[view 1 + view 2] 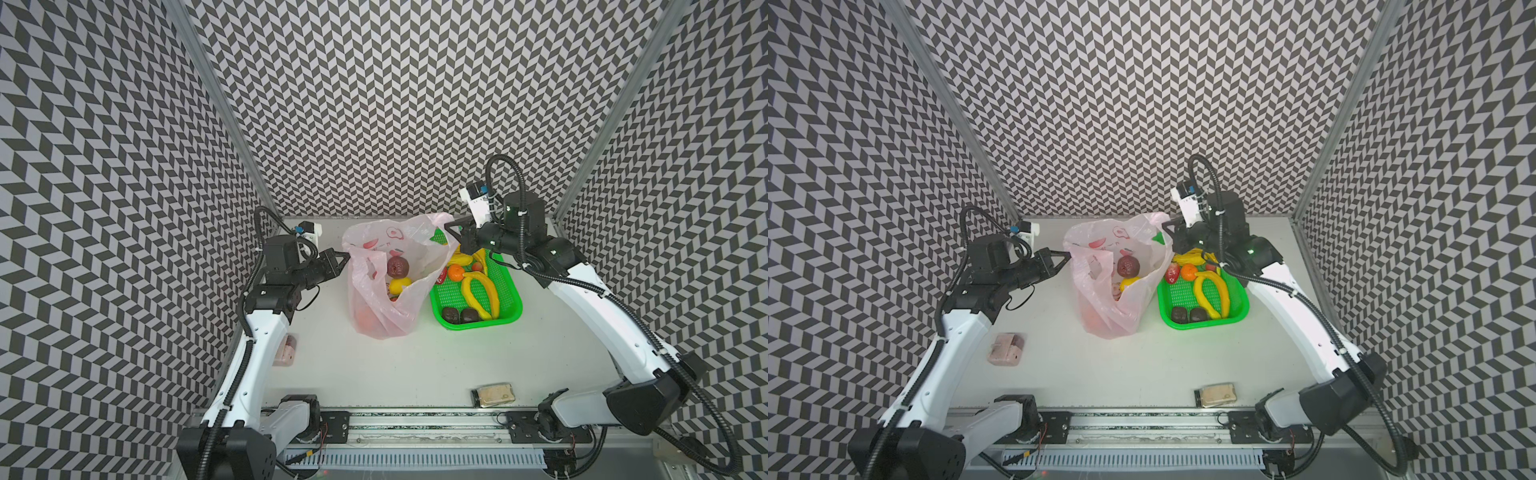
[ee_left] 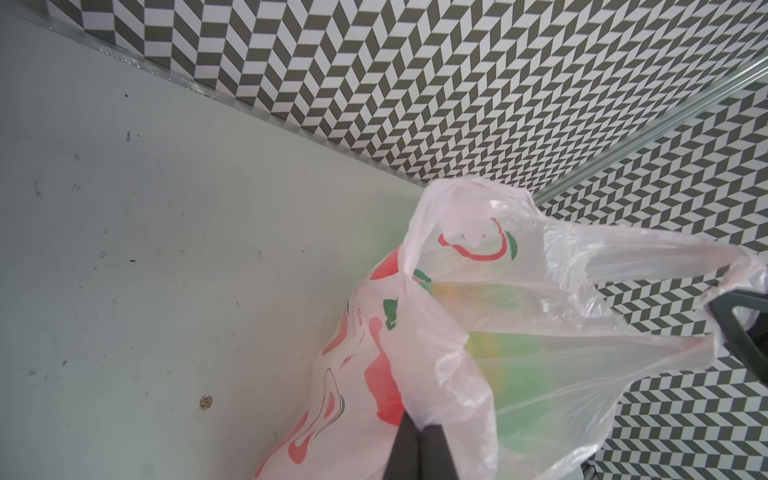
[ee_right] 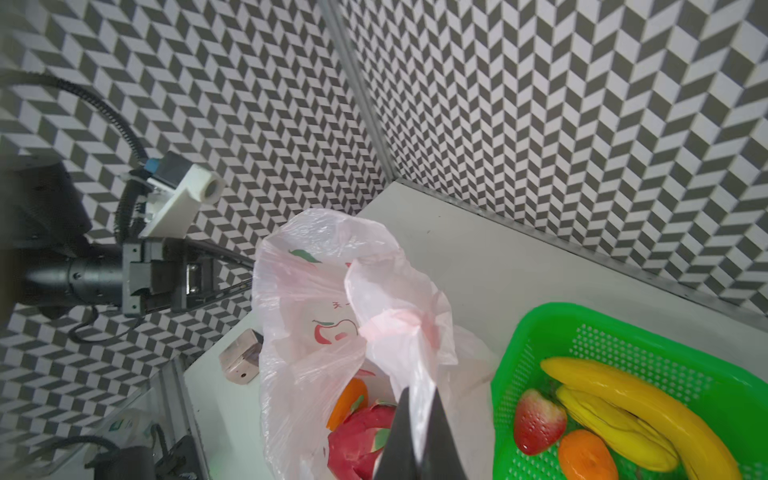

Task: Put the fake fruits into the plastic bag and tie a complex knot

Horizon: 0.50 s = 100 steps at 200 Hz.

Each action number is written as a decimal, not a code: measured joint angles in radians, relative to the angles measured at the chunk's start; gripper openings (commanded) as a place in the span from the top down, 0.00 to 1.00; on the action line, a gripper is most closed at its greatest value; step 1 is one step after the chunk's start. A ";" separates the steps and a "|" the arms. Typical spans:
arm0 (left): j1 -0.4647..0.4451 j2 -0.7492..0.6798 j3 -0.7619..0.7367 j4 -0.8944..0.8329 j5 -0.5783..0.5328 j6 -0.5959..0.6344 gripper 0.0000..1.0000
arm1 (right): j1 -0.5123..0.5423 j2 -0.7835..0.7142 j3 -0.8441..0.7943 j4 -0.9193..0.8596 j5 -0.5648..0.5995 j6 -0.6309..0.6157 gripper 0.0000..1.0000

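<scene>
**Pinching both sides of the plastic bag [image 1: 374, 316]**

Clamped tight, the left gripper [image 1: 347, 258] grips its left rim; the right gripper [image 1: 451, 232] grips the far-right handle. The bag stands between them, mouth stretched along their line, lemon [image 1: 400, 284] and dark brown fruit [image 1: 398, 266] inside. Bananas [image 1: 468, 293] lie in the green basket [image 1: 478, 325], just right, nearer the right arm.

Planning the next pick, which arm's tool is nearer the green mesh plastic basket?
Right. The right tool grips the translucent pink plastic bag close by the green mesh plastic basket's far end; the left tool grips the bag's opposite side, beyond it.
</scene>
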 measured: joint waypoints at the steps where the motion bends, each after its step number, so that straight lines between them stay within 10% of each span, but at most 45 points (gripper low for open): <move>1: 0.000 0.004 0.001 0.003 0.002 0.000 1.00 | -0.003 0.000 0.000 -0.002 0.002 0.000 1.00; 100: -0.027 0.048 0.272 -0.139 -0.116 0.224 0.52 | -0.026 -0.024 -0.009 -0.001 -0.070 0.061 1.00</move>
